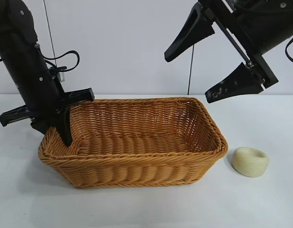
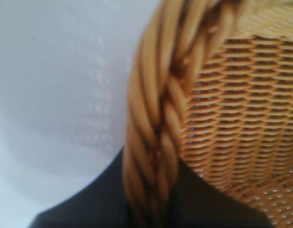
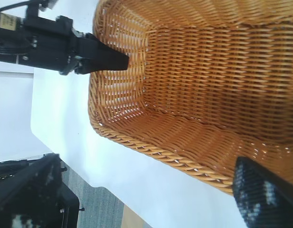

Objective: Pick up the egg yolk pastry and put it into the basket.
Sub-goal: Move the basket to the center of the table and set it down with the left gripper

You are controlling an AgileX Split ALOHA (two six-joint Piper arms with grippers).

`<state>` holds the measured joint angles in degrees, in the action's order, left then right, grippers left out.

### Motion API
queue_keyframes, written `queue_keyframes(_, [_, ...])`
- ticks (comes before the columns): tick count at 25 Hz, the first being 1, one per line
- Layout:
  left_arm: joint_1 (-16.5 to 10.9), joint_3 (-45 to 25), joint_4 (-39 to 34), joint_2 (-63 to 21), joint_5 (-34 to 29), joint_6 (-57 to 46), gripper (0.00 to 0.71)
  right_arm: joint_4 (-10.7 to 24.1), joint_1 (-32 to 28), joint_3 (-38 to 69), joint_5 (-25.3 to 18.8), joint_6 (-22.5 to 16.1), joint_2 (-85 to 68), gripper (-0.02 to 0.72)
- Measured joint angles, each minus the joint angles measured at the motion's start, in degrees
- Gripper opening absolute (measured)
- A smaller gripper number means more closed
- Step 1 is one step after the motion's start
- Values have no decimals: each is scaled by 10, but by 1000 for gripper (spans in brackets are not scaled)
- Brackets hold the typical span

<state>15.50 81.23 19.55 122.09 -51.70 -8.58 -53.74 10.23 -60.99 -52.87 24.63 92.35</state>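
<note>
The egg yolk pastry (image 1: 250, 161), a small pale cream puck with a dimpled top, lies on the white table just right of the basket (image 1: 137, 160). The basket is large, orange-tan wicker, and nothing shows inside it. My left gripper (image 1: 55, 135) is at the basket's left end, shut on the braided rim (image 2: 151, 142); one finger is inside the wall and the other outside. My right gripper (image 1: 188, 80) hangs open high above the basket's right end, well above the pastry, holding nothing.
The basket (image 3: 208, 71) fills most of the right wrist view, with the left gripper (image 3: 103, 59) at its far end. White table surface (image 1: 137, 209) stretches in front of the basket and around the pastry.
</note>
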Motion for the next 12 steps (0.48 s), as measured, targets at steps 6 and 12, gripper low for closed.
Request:
queue_keyframes(6, [0,2,2,-8,-5,0,664,0,0,0,0,0,0,695])
queue_keyframes(12, [0,47,-16,-60,-47,0,692,0,0,0,0,0,0,695])
